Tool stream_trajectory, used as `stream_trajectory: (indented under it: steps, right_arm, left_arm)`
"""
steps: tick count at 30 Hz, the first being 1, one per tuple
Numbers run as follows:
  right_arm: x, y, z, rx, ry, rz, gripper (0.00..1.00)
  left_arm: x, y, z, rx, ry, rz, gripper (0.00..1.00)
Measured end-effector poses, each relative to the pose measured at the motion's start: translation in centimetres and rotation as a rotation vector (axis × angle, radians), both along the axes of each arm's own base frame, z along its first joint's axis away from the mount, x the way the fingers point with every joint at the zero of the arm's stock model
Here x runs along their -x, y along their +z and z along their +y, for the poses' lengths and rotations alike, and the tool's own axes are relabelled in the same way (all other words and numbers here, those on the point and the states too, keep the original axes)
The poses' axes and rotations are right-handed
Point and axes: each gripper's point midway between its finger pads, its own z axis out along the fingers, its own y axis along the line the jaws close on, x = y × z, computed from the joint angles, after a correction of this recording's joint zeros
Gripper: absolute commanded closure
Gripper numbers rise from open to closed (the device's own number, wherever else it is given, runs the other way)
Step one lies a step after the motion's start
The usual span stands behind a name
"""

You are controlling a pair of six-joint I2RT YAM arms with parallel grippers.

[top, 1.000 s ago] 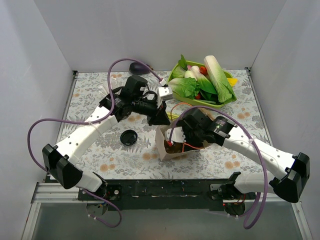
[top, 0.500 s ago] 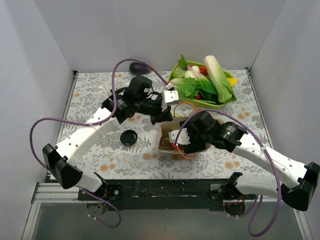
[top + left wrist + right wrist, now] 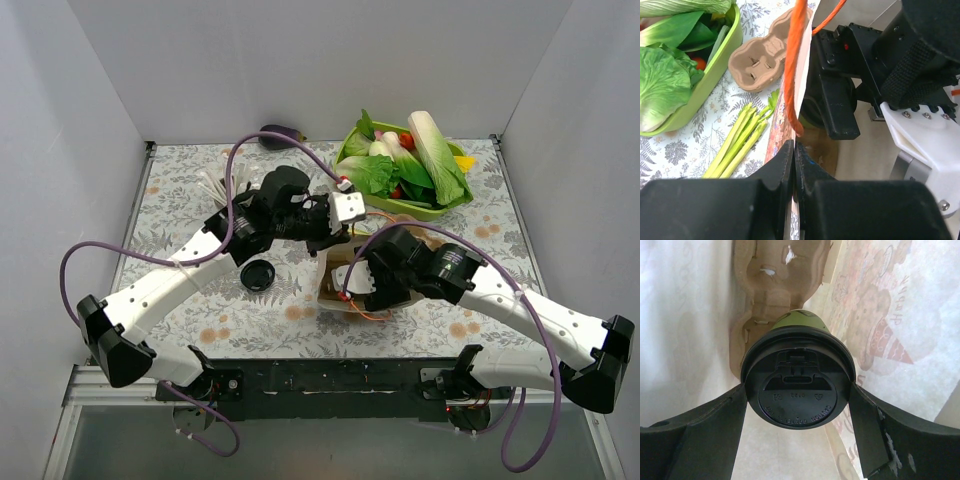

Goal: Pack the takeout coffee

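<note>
Left tool (image 3: 794, 152) tight, right tool (image 3: 797, 401) wide

The paper bag (image 3: 880, 315) crowds the right claw's (image 3: 797, 390) sides; a cardboard carrier (image 3: 765, 290) fills the gap beyond.

Green takeout coffee (image 3: 799, 320), black lid (image 3: 797, 385) on, inside paper bag (image 3: 880, 315), at cardboard carrier (image 3: 765, 285).

The floral-patterned table (image 3: 180, 300) carries a lime-green tray (image 3: 700, 95) of vegetables at 1 o'clock, with a cardboard cup carrier (image 3: 765, 60) and green stalks (image 3: 740, 142) just beside it. A dark eggplant (image 3: 278, 133) lies at 12, a black lid (image 3: 258, 274) at 8, and a paper bag (image 3: 330, 290) stands near the centre.
</note>
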Motion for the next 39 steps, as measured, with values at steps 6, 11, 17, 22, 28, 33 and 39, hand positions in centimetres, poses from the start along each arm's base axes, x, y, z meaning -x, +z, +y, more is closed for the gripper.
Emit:
stream_trajectory:
  steps: [6, 11, 17, 22, 28, 33, 39]
  right_arm:
    - [1.0, -0.4, -0.6, 0.041, -0.002, 0.017, 0.99]
    - [1.7, -0.7, -1.4, 0.023, 0.006, 0.007, 0.99]
    - [2.1, -0.9, -1.9, 0.007, 0.028, -0.027, 0.99]
    - [1.9, -1.6, -1.7, 0.038, 0.024, -0.018, 0.99]
    - [1.8, -1.9, -1.7, 0.048, 0.003, -0.013, 0.99]
    - [1.4, -2.1, -1.6, 0.055, -0.012, -0.019, 0.99]
    - [0.8, -2.5, -1.3, 0.066, -0.025, -0.034, 0.99]
  left_arm:
    - [0.7, -0.2, 0.6, 0.015, 0.016, 0.023, 1.0]
    - [1.4, -0.3, 1.0, 0.044, 0.027, 0.042, 1.0]
    - [2.2, -0.3, 1.5, 0.084, 0.017, 0.031, 1.0]
    - [3.0, -0.4, 2.0, 0.109, 0.006, 0.021, 1.0]
    - [3.3, -0.7, 2.1, 0.124, -0.004, 0.018, 1.0]
    - [3.6, -0.7, 2.1, 0.131, -0.017, 0.015, 1.0]
    - [3.5, -0.7, 2.2, 0.133, -0.023, 0.013, 1.0]
